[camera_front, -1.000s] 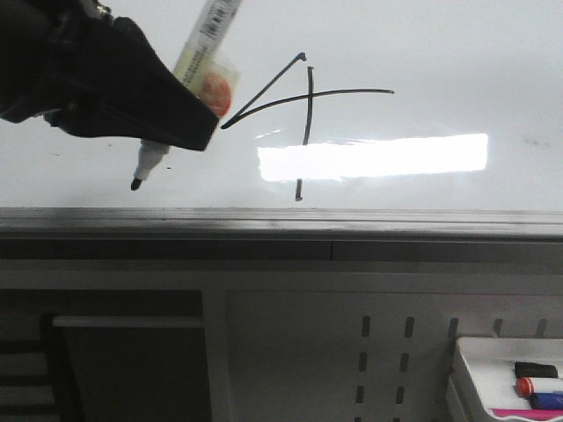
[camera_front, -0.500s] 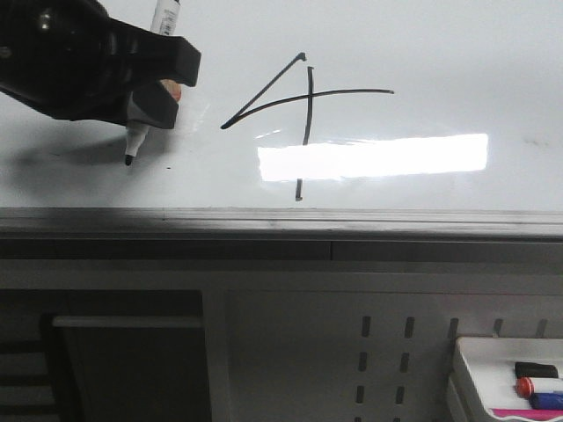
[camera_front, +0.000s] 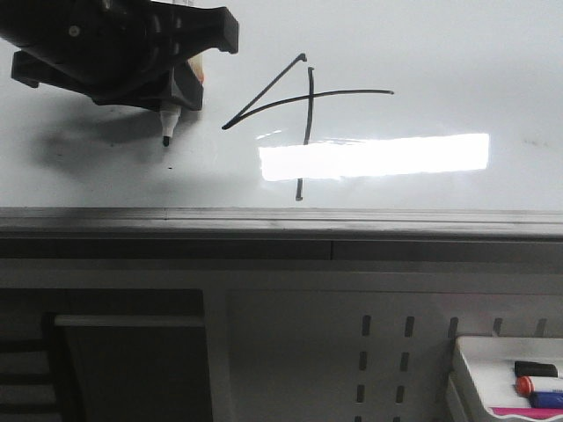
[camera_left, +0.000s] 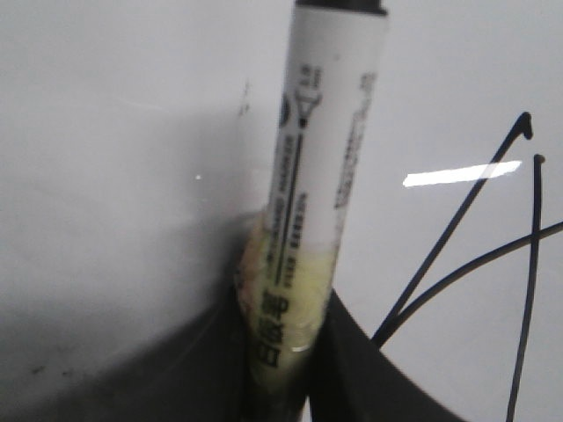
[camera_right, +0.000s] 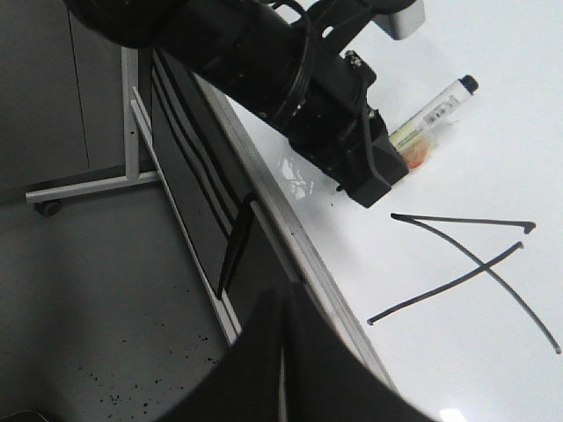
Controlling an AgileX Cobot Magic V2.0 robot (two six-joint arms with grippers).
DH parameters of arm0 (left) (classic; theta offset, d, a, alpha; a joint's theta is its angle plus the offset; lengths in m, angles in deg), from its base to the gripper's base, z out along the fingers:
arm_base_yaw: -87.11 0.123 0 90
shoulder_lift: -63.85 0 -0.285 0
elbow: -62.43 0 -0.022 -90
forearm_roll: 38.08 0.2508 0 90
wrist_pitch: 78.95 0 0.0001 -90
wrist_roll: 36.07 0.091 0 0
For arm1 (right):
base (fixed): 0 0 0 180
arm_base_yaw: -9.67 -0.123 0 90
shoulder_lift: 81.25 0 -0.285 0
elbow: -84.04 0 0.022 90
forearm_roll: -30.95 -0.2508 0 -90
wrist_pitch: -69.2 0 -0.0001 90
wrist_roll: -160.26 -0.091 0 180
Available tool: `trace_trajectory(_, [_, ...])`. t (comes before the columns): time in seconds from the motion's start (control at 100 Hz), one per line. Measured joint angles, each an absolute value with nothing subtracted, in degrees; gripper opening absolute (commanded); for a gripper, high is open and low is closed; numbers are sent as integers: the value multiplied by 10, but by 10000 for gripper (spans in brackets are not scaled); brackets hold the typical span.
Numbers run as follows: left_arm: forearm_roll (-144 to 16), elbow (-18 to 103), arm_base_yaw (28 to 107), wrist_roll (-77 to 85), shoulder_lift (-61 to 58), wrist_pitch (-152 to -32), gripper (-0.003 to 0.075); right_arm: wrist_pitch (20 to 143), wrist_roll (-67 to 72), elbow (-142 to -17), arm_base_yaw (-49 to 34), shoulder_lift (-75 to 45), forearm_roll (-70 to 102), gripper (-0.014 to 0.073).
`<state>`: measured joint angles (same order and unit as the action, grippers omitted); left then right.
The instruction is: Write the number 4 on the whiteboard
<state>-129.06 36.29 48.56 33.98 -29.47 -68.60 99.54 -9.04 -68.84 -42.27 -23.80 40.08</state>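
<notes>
4 (camera_front: 303, 110) | drawn in full at mid board (camera_front: 457, 53): diagonal, crossbar, stem | left pincer (camera_front: 180, 83) pinching marker (camera_front: 167, 123), tip seemingly lifted beside 4 | right pincer: state unclear | task looks done

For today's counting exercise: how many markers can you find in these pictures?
4, perhaps more. One marker is held in the left gripper beside the number 4. The black, red and blue ones lie in the cropped tray.
</notes>
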Motion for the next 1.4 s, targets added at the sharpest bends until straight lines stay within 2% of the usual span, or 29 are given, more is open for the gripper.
trace_trajectory(0.16, [-1292, 363, 486, 340, -296, -686, -8, 995, -92, -688, -423, -238, 401, -64])
trace_trajectory(0.23, [-1292, 363, 486, 340, -296, -686, 47, 995, -92, -688, -423, -238, 401, -64])
trace_trajectory(0.35, [-1292, 363, 485, 340, -297, -685, 188, 995, -92, -688, -423, -238, 400, -64])
trace_trajectory(0.4, [-1292, 363, 485, 340, -300, -684, 216, 995, -92, -688, -423, -238, 400, -64])
trace_trajectory(0.69, [-1308, 368, 483, 340, -308, -682, 227, 995, -92, -688, -423, -238, 400, -64])
trace_trajectory(0.79, [-1309, 368, 483, 340, -309, -682, 258, 995, -92, -688, -423, -238, 400, -64])
trace_trajectory(0.94, [-1309, 369, 481, 340, -309, -686, 410, 995, -92, -688, -423, -238, 400, -64])
trace_trajectory(1.01, [-1309, 371, 479, 340, -309, -692, 455, 995, -92, -688, -423, -238, 400, -64])
trace_trajectory(1.4, [-1309, 372, 479, 340, -310, -703, 475, 995, -92, -688, -423, -238, 400, -64])
